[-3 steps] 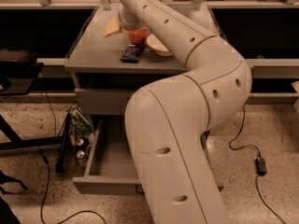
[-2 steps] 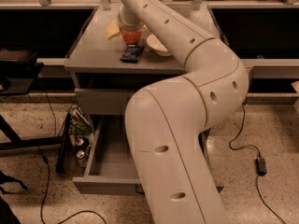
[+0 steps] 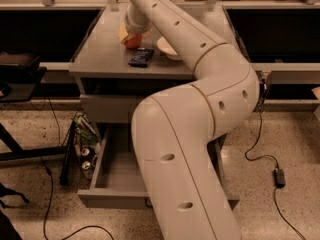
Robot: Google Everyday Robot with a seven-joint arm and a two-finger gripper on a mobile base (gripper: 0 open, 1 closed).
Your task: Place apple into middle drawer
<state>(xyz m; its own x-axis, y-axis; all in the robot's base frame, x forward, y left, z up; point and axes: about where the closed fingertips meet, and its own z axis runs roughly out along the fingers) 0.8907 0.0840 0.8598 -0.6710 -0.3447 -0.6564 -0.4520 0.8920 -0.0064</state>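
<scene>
The red-orange apple (image 3: 133, 41) is on the left of the grey cabinet top (image 3: 100, 59), under the end of my arm. My gripper (image 3: 130, 37) reaches down over it from above and is closing on the apple; a pale finger (image 3: 122, 32) shows at its left side, and the wrist hides the rest. The middle drawer (image 3: 112, 198) is pulled open low at the front, a shallow grey tray. My big white arm covers its right half and its handle.
A flat dark blue packet (image 3: 141, 57) lies just in front of the apple. A cream-white bowl (image 3: 167, 49) sits to its right. A shut grey drawer front (image 3: 107, 108) is above the open one. Cans and cables (image 3: 85, 156) lie on the floor to the left.
The gripper and the apple have moved left and slightly toward the front across the cabinet top. The packet and the bowl have stayed put.
</scene>
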